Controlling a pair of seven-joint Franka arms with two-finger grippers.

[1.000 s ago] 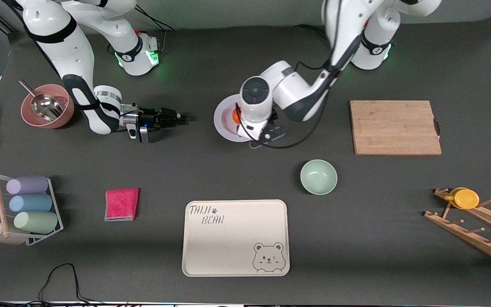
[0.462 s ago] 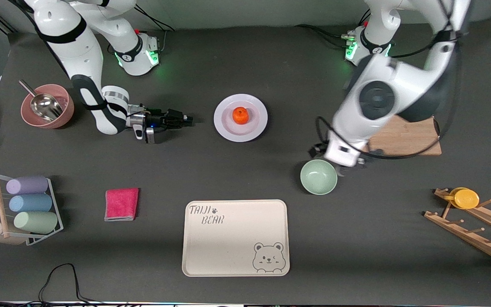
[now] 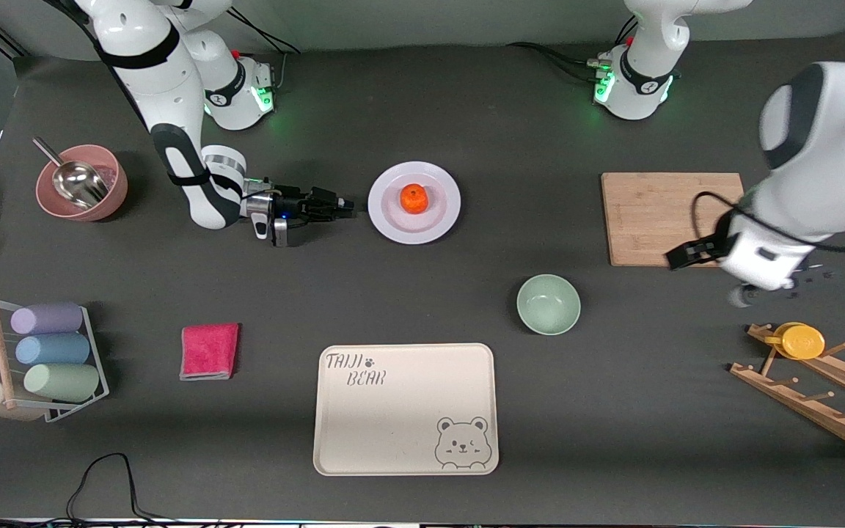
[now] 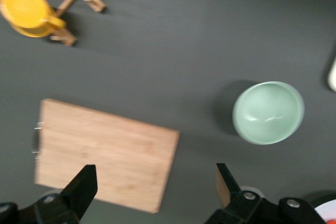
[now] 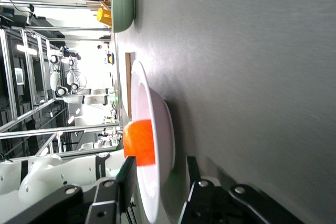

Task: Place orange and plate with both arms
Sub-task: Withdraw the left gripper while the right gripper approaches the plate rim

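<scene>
Dark table (image 3: 422, 88) — plate (image 3: 443, 216), tray (image 3: 393, 425)

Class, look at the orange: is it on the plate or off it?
On it. The orange sits in the middle of the plate, and the right wrist view shows it resting in the plate's well.

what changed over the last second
The left gripper swung away from the plate toward the cutting board, fingers open. The right gripper crept up to the plate's rim. Everything else stayed put.
</scene>
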